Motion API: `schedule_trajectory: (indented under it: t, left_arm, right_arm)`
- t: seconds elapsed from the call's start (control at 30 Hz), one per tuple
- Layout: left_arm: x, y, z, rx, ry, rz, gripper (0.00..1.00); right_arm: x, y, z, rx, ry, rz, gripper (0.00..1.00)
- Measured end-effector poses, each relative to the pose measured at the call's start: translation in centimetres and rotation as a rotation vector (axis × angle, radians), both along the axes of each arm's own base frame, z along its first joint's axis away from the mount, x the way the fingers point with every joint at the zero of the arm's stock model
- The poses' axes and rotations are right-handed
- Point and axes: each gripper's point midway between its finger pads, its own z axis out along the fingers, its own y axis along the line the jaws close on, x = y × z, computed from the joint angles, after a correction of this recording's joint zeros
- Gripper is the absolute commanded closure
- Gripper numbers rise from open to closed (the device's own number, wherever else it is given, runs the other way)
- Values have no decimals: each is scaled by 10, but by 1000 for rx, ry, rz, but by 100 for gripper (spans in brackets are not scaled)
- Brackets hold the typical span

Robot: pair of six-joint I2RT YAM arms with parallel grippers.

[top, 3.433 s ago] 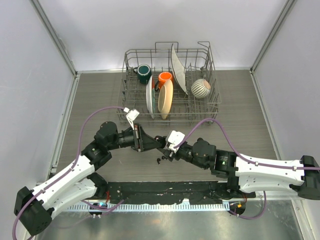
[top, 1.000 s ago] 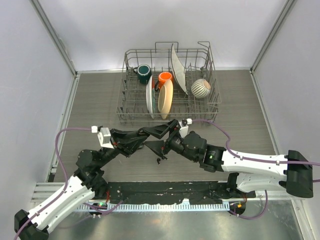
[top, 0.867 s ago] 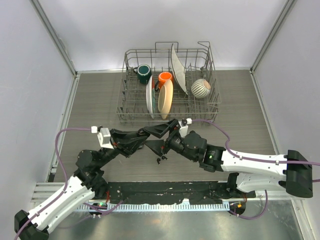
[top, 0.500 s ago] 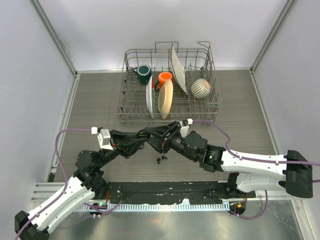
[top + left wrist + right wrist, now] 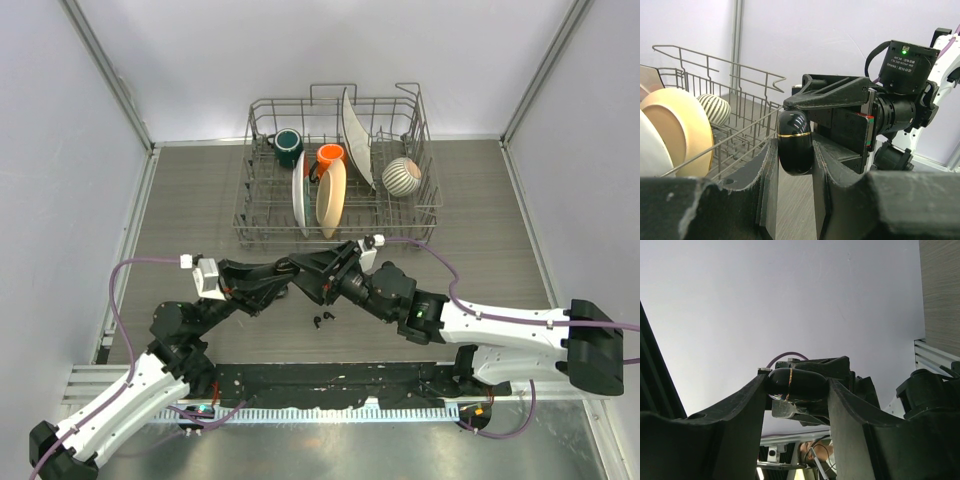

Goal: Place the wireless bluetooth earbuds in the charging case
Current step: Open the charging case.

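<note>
Left gripper (image 5: 795, 152) is clamped on the sides of the glossy black oval charging case with gold band (image 5: 795, 142), up in the air, with the right gripper (image 5: 796, 384) pinching its two ends. Tiny black earbuds (image 5: 321, 320) lie on the grey desk (image 5: 200, 200) just below them, toward the near edge. Right arm looks slightly nearer.

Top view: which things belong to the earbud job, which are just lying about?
Job: tiny black earbuds on the table; glossy black oval charging case, held by left gripper and right gripper.
Lying about: grey wire dish rack; teal mug, orange mug, white plates, tan plate, striped bowl inside it.
</note>
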Motion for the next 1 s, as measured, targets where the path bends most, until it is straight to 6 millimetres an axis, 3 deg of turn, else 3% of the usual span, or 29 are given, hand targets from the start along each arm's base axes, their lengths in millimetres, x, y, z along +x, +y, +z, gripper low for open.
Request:
schedule_trajectory:
  t: [0.2,0.37,0.5,1.0]
  left_arm:
    - [1,1,2,-6,-4,5,73]
    - [1,1,2,-7,-3,6,61]
    - [1,0,0,-5,9,-1,58]
    - [-1,-2,-3,-2,33,-17,57]
  right_arm:
    - [1,2,2,5,-20,0,99]
    - [1,2,2,-3,-35,-2,99]
    - [0,2,1,-14,-51,1,99]
    - [0,2,-1,-38,-77,1,99]
